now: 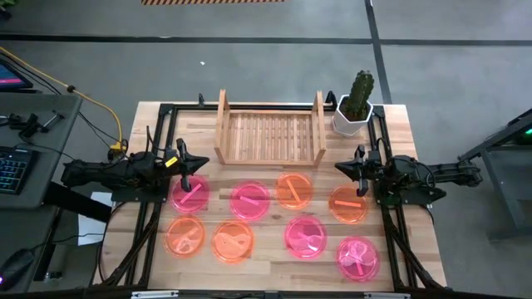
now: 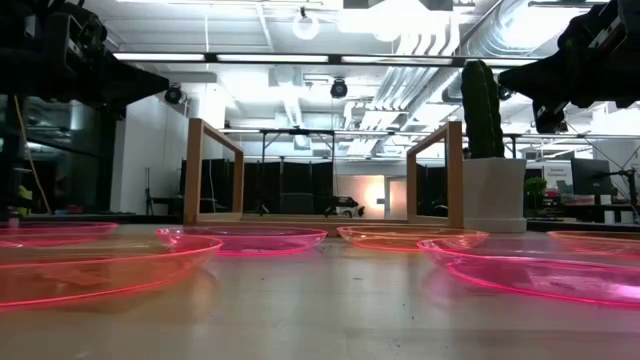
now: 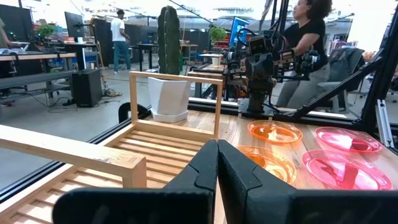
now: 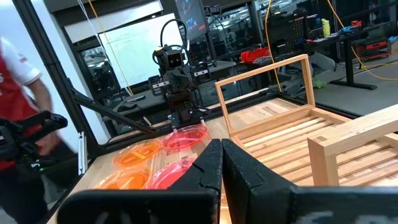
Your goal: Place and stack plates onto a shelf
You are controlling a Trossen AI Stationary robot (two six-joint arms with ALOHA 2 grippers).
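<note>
Eight small translucent plastic plates [image 1: 250,199], four neon orange and four neon pink, lie in two rows across the frame's centre below the bare light-wood slatted shelf [image 1: 270,135], flanked by the left gripper [image 1: 188,160] and right gripper [image 1: 354,169], both clenched and empty.

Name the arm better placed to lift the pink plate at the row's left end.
Left. The left gripper, shut, hangs over that pink plate; the right gripper waits at the far side.
</note>
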